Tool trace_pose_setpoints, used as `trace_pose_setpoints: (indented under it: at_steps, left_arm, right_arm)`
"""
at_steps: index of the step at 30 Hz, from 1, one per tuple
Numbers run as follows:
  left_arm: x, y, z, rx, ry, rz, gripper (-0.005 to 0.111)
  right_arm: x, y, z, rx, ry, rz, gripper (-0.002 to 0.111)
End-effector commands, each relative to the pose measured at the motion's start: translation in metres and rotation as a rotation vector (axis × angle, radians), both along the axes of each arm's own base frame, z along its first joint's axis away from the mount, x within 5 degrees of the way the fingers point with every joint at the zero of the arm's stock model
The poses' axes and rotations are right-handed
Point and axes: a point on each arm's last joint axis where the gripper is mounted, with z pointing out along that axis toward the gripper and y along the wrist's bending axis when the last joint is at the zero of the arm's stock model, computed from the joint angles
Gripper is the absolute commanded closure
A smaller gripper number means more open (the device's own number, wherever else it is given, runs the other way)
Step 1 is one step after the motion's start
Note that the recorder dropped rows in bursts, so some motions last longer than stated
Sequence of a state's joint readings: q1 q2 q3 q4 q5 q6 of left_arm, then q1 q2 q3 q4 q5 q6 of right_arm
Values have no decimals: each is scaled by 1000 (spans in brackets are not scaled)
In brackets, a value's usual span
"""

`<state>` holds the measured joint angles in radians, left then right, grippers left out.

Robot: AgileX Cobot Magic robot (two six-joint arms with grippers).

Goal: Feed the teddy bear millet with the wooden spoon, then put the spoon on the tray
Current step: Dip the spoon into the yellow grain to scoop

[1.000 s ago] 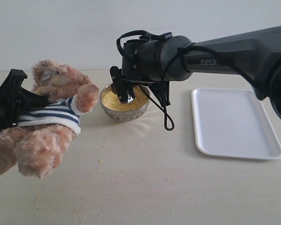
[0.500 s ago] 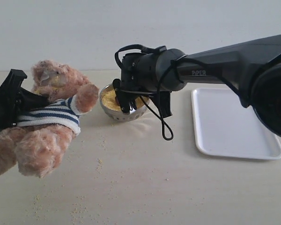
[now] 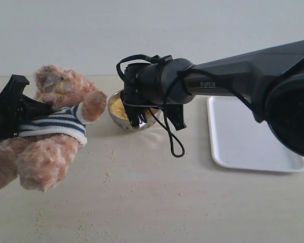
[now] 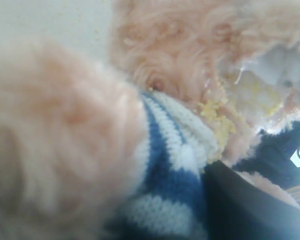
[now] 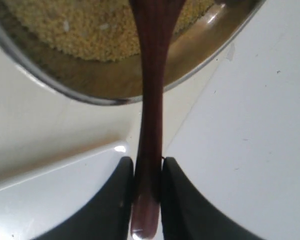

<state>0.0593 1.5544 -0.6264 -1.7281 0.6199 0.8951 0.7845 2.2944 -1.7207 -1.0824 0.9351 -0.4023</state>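
1. The right gripper (image 3: 137,117) hangs over the bowl (image 3: 122,121) at upper centre of the exterior view. In the right wrist view its two fingers (image 5: 121,200) pinch the spoon (image 5: 151,100) close to the end of the handle, with no gap either side.
2. The spoon's handle runs from the fingers over the bowl's rim, and its tip reaches over the millet (image 5: 90,25). The scoop end is cut off by the frame edge, so I cannot tell whether it is loaded.
3. The left gripper (image 3: 12,109), at the left edge, looks clamped on the bear (image 3: 55,126) at the striped shirt, though fur hides its fingertips. Grains cling to the bear's muzzle (image 4: 215,112).
4. The tray (image 3: 253,134) lies at right, well apart from the bowl.
5. Handling, as I judge it:
   - The spoon is light and stiff, but glossy and thin, so it could swivel in an end pinch.
   - Millet is loose and rolls off easily, as the grains scattered on the table (image 3: 109,177) suggest, so the scoop wants keeping level.
   - The bear is soft and will give under a push.
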Motion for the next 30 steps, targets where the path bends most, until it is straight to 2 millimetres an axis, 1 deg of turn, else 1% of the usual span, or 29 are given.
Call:
trace_pose_setpoints:
  at_steps: [1, 3, 7, 11, 12, 15, 18, 20, 22, 25, 28, 29, 30]
  left_arm:
    - [1, 0, 4, -19, -11, 14, 102]
    - [1, 0, 4, -19, -11, 14, 102]
    - [1, 0, 4, -16, -13, 12, 102]
    - [1, 0, 4, -16, -13, 12, 102]
    - [1, 0, 4, -16, -13, 12, 102]
    - [1, 0, 4, -16, -13, 12, 102]
    - [1, 0, 4, -9, -19, 6, 102]
    - [1, 0, 4, -1, -20, 8, 102]
    - [1, 0, 4, -1, -20, 8, 102]
    - [1, 0, 4, -1, -20, 8, 102]
    - [1, 0, 4, 2, -22, 6, 102]
    - [1, 0, 4, 2, -22, 6, 102]
    - [1, 0, 4, 5, -24, 4, 102]
  right_arm:
    - [-1, -3, 4, -30, -6, -38, 108]
    - [-2, -6, 5, -42, -8, -67, 108]
    - [-2, -6, 10, 62, -51, -134, 108]
    - [-3, -6, 16, 83, -62, -142, 108]
    - [-3, -6, 17, 84, -63, -142, 108]
    - [-4, -6, 15, 166, -76, -215, 108]
    - [-8, -6, 11, 182, -18, -242, 108]
    - [-12, -5, 12, 226, 36, -267, 108]
    - [-15, -5, 19, 268, 52, -276, 108]
    - [-17, -5, 25, 284, 62, -279, 108]
    - [-20, -8, 39, 289, 58, -291, 108]
    - [-20, -9, 40, 290, 67, -295, 108]
    - [-21, -11, 47, 323, 89, -304, 108]
